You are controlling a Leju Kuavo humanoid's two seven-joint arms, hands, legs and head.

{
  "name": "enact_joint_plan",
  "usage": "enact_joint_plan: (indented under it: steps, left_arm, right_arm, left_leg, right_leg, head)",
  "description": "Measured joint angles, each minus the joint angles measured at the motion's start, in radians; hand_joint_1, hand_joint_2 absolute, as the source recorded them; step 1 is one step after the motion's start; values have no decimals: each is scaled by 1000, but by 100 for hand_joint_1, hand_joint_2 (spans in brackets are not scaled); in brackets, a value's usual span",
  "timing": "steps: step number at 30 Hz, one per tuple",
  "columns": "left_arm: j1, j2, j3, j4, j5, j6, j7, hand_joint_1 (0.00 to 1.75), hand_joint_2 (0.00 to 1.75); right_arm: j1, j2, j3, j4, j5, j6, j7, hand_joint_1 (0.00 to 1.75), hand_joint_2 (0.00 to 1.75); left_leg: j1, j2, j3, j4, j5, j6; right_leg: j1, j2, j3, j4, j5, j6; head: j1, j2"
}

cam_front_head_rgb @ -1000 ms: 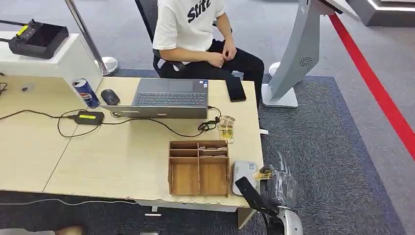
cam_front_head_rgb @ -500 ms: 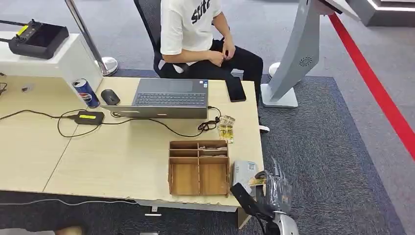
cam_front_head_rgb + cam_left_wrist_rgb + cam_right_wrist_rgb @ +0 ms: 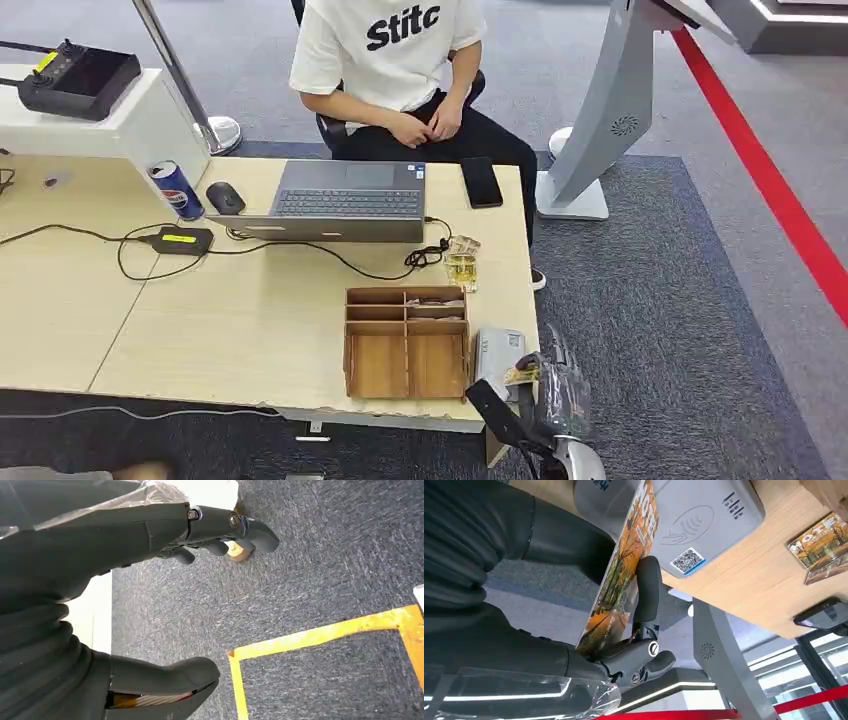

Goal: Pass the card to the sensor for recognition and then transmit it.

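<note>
Across the wooden bench [image 3: 250, 330] the large things come first: a person [image 3: 395, 60] seated at the far edge behind a laptop [image 3: 345, 200], then the wooden organiser [image 3: 405, 345], then at the near right corner the grey sensor [image 3: 497, 352], just beside the organiser. My right robot hand [image 3: 545, 385] hovers off that corner and is clamped on the card [image 3: 619, 575], pinched between thumb and fingers [image 3: 648, 590]. In the right wrist view the card stands on edge, its long axis running away from my palm towards the sensor's [image 3: 694, 525] top face, its far end just at the reader's edge; whether it touches I cannot tell. So the reader lies just ahead of the card, on my right side, and the right arm is plainly the nearer one. My left robot hand [image 3: 125, 545] hangs over the carpet with fingers apart, holding nothing.

Against a second ago, my right robot hand has drifted slightly inward towards the sensor, and the person has turned to face the bench squarely.
</note>
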Motion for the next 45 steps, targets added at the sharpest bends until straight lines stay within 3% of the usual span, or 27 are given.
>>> enact_joint_plan:
  steps: [45]
  left_arm:
    - [-1,4,1,0,-14,-11,0,0,175]
  right_arm:
    - [-22,-5,27,14,-16,-18,18,175,175]
  left_leg:
    - [0,0,0,0,0,0]
  right_leg:
    - [0,0,0,0,0,0]
  head:
    - [0,0]
